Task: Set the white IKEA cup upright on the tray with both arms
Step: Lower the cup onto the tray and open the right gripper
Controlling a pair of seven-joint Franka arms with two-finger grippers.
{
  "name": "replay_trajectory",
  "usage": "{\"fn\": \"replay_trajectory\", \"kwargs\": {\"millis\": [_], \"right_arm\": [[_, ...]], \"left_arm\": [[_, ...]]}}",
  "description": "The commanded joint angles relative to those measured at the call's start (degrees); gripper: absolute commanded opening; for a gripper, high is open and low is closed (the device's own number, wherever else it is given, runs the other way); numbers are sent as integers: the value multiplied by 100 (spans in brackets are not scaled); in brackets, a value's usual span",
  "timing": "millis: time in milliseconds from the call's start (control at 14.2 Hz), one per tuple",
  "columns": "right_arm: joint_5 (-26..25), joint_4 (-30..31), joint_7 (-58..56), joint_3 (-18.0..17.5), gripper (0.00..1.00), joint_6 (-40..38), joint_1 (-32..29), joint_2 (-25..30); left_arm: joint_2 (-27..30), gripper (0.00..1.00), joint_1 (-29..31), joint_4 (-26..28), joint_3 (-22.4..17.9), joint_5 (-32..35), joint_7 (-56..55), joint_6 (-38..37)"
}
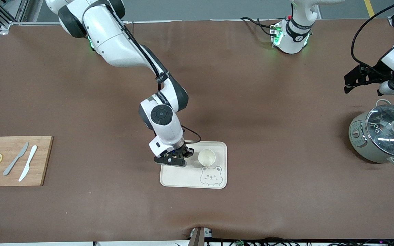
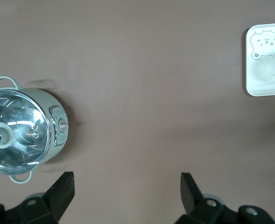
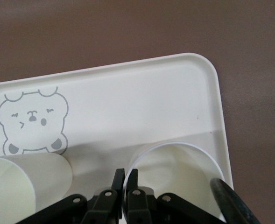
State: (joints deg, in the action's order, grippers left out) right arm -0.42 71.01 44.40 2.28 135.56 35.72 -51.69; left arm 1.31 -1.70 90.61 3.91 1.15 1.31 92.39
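Note:
The cream tray [image 1: 190, 179] with a grey bear face lies near the table's middle; it also shows in the right wrist view [image 3: 128, 98] and in the left wrist view [image 2: 258, 86]. One white cup [image 1: 206, 157] stands upright on it, mouth up, also seen in the right wrist view [image 3: 25, 182]. My right gripper [image 1: 175, 160] is low over the tray beside that cup. In its wrist view the right gripper [image 3: 126, 179] is shut on the rim of a second white cup [image 3: 179, 163], mouth up, which the hand hides in the front view. My left gripper [image 1: 351, 83] waits open and empty above the table, as its wrist view [image 2: 128, 186] shows.
A grey-green pot with a glass lid [image 1: 383, 136] stands at the left arm's end, below the left gripper. A wooden cutting board [image 1: 43, 164] with two knives and lemon slices lies at the right arm's end.

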Motion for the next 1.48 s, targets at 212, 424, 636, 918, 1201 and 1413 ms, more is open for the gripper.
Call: {"fn": "replay_trajectory", "kwargs": {"millis": [212,424,636,918,1201,1413], "right_arm": [[-116,-210,156,62,67,-3,49,-122],[-116,-210,156,62,100,15,58,-114],[-107,-210,139,54,100,-29,40,-35],[-37,-210,130,36,100,-134,58,159],[7,-210,121,1,100,-599,49,439],[-2,-228,113,-8,100,-1258,-30,729]], "left_arm": [[-113,100,38,-158,49,61,-69,-90],[-122,100,38,-158,49,61,-69,-90],[-122,100,38,-158,49,52,-69,-90],[-122,100,38,-158,49,61,-69,-90],[-122,100,38,-158,49,52,-78,-90],[-139,100,47,-237,40,-97,-166,-99]]}}
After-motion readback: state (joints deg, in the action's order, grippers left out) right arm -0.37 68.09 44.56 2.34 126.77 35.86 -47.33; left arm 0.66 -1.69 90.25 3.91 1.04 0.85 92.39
